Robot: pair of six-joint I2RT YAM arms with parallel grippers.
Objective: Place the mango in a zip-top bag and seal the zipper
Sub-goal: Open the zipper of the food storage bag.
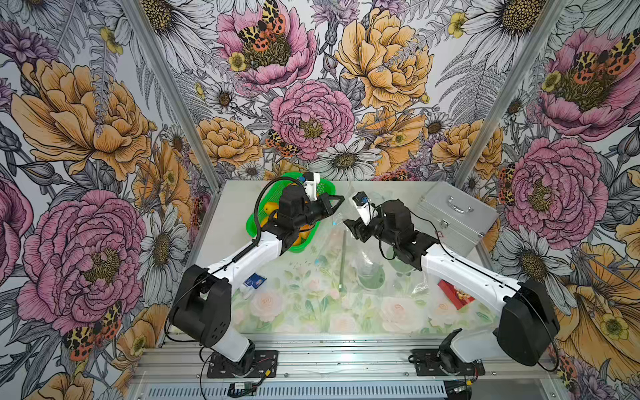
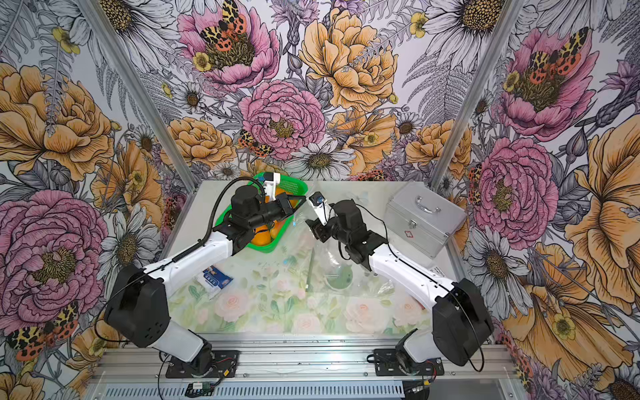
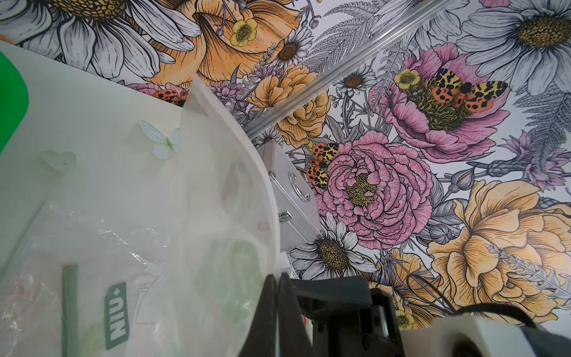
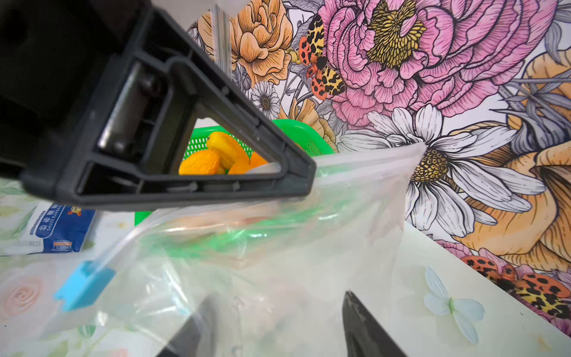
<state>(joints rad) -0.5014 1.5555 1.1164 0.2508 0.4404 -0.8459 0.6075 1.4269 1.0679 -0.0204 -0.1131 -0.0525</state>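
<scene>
1. The table (image 1: 311,313) has a pale top with soft roses on it. Walls (image 1: 311,114) covered in big pink and orange flowers stand all around, with shiny metal posts (image 1: 165,76) in the corners.
2. A silver case (image 1: 453,214) sits at the back on the right. A blue packet (image 1: 254,280) lies by the left arm (image 1: 249,256). A red packet (image 1: 455,294) lies by the right arm (image 1: 460,273).
3. The mangoes (image 4: 200,162) lie in the green basket (image 1: 298,248) at the back, not in the bag. The left arm hides part of the basket in both top views.
4. The left gripper (image 1: 338,198) is pinched tight on the top edge of the clear zip-top bag (image 4: 309,247) and holds it up. The blue slider (image 4: 83,284) sits at one end.
5. The right gripper (image 1: 353,230) is wide open by the bag and holds nothing.
</scene>
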